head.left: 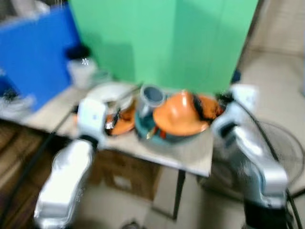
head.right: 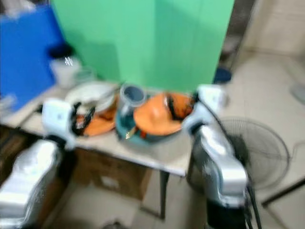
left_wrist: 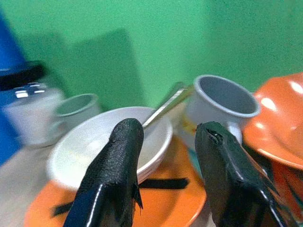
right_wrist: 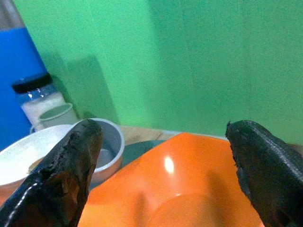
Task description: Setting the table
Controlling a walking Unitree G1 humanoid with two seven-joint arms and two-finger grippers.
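Just ahead of the spread left gripper [left_wrist: 165, 156] sits a white bowl [left_wrist: 90, 146] holding a spoon [left_wrist: 165, 106]; clumsy closing could flip it. Right gripper [right_wrist: 165, 156] gapes over the orange bowl [right_wrist: 189, 189].

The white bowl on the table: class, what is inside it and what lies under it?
A metal utensil rests inside the white bowl, its handle leaning over the rim. The bowl sits on an orange plate with black markings. The utensil's working end is too blurred to identify.
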